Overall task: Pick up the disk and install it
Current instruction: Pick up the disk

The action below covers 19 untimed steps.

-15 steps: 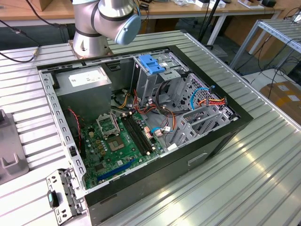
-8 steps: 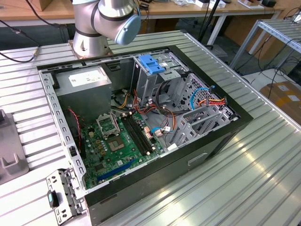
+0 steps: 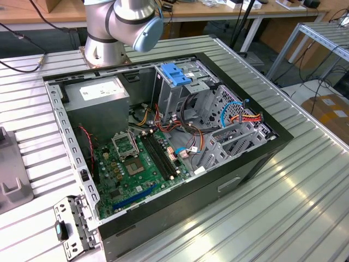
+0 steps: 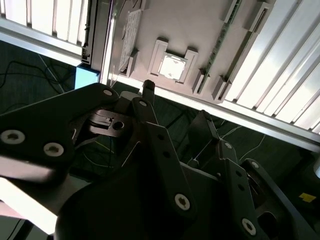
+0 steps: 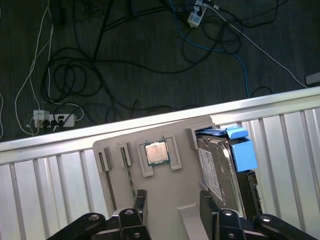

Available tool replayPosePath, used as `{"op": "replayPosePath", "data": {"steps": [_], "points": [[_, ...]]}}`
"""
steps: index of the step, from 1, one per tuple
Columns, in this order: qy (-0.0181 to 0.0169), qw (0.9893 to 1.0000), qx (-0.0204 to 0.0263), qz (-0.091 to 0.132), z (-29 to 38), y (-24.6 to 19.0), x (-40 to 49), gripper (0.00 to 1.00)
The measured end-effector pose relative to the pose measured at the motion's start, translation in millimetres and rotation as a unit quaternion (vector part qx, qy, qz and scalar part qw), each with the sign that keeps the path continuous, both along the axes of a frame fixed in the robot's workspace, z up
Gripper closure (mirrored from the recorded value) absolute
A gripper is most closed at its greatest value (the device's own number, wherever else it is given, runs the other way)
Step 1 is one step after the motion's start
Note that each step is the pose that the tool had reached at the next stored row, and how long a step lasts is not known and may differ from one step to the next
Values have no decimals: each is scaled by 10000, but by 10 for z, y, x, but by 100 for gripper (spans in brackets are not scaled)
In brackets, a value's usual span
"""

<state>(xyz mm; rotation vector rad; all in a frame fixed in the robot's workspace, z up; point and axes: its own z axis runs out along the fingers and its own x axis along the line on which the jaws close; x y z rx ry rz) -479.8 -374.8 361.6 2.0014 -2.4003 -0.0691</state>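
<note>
End effector (image 5: 173, 202) hangs over the grey holder (image 5: 175, 180) at the counter (image 5: 50, 190) edge, jaws apart at a medium gap with nothing in them. Disk (image 5: 216, 167) is not picked yet. It sits in the holder's end pocket, just beside one fingertip (image 5: 207, 200) and outside the gap, label face showing. Its blue plastic carrier (image 5: 243, 152) sticks out at the end away from the fingers. The small chip (image 5: 156, 153) sits straight ahead of the gap, so the end effector is lined up on that rather than on the disk. Handling, my read: the metal body is stiff and dense, heavy for its size, and its smooth faces could slide in the pads. It's shock-sensitive, so no dropping or knocking. The carrier is thin plastic and will flex, a poor thing to clamp alone. Best hold looks like across the two long edges near mid-length, squeezing rail plus metal, off the label face and the blue end. Height above the disk: cannot tell.
</note>
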Motion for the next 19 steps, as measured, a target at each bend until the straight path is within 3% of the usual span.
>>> {"op": "replayPosePath", "data": {"steps": [19], "points": [[0,10000,0,0,-2,49,0,46]]}}
